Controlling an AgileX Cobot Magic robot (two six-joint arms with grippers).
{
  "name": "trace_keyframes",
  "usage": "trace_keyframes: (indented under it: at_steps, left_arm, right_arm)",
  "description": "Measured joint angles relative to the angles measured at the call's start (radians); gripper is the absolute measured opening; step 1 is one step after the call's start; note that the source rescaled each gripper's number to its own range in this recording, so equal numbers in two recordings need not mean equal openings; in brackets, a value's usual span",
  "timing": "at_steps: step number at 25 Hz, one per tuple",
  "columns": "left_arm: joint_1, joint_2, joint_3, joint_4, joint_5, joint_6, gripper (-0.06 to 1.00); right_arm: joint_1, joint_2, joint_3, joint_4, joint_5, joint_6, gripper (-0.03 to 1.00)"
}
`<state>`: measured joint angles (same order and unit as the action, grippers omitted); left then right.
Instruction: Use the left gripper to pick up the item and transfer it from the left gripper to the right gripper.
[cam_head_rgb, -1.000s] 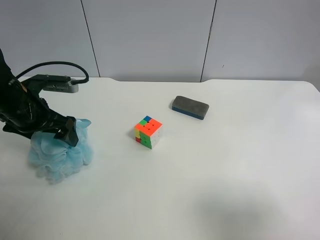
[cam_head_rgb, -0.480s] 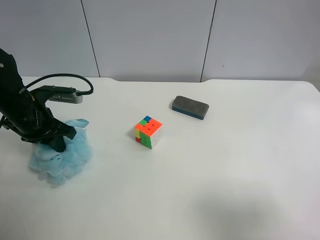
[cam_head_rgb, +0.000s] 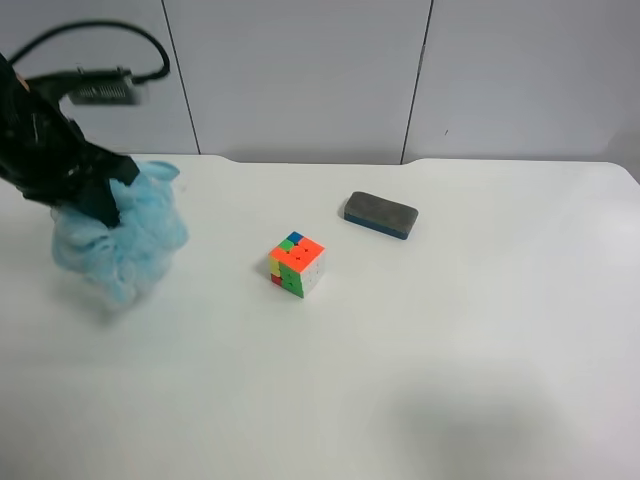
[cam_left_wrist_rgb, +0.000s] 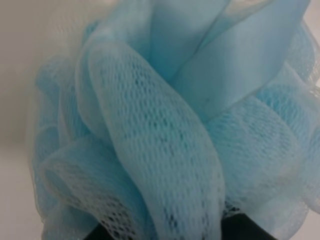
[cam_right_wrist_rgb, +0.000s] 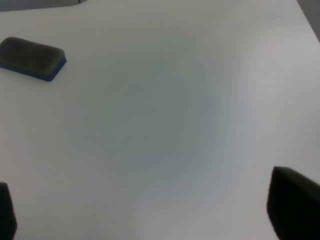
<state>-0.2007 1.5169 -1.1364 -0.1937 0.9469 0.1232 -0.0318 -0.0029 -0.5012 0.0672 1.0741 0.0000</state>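
The light blue mesh bath pouf (cam_head_rgb: 125, 245) hangs above the white table at the exterior high view's left, held by the all-black left gripper (cam_head_rgb: 100, 200), which is shut on its top. The pouf fills the left wrist view (cam_left_wrist_rgb: 165, 130). The right gripper is out of the exterior high view. In the right wrist view its two dark fingertips (cam_right_wrist_rgb: 292, 207) stand wide apart at the picture's lower corners, open and empty above bare table.
A multicoloured puzzle cube (cam_head_rgb: 296, 265) sits mid-table. A dark grey eraser block (cam_head_rgb: 380, 215) lies behind it to the right; it also shows in the right wrist view (cam_right_wrist_rgb: 31, 58). A grey panelled wall (cam_head_rgb: 320, 75) stands behind the table.
The left gripper has risen with the pouf, lifting it off the table. The cube and eraser have not moved.
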Motion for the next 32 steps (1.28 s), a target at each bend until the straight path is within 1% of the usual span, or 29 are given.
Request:
trace_keyframes:
  at_steps: [3, 7, 12, 15, 17, 19, 21, 27, 32]
  left_arm:
    - [0.000, -0.061, -0.041, -0.068, 0.018, 0.001, 0.01]
    - [0.000, -0.104, -0.045, -0.210, 0.039, 0.035, 0.01]
    - [0.000, -0.103, -0.045, -0.408, 0.056, 0.139, 0.01]
    - [0.000, -0.103, -0.045, -0.493, 0.056, 0.194, 0.01]
    - [-0.001, -0.103, -0.045, -0.531, 0.055, 0.218, 0.01]
    - [-0.016, -0.103, -0.046, -0.545, 0.044, 0.238, 0.01]
    - [-0.053, -0.103, -0.046, -0.547, 0.024, 0.249, 0.01]
    - [-0.225, -0.062, -0.046, -0.561, -0.035, 0.255, 0.01]
    - [-0.339, -0.012, -0.046, -0.564, -0.067, 0.255, 0.01]
  right_arm:
    - [0.000, 0.000, 0.000, 0.000, 0.000, 0.000, 0.99]
    - [0.000, 0.000, 0.000, 0.000, 0.000, 0.000, 0.99]
    - [0.000, 0.000, 0.000, 0.000, 0.000, 0.000, 0.99]
    - [0.000, 0.000, 0.000, 0.000, 0.000, 0.000, 0.99]
    - [0.000, 0.000, 0.000, 0.000, 0.000, 0.000, 0.99]
    - [0.000, 0.000, 0.000, 0.000, 0.000, 0.000, 0.99]
    - [0.000, 0.000, 0.000, 0.000, 0.000, 0.000, 0.99]
    - [0.000, 0.000, 0.000, 0.000, 0.000, 0.000, 0.99]
    - [0.000, 0.000, 0.000, 0.000, 0.000, 0.000, 0.99]
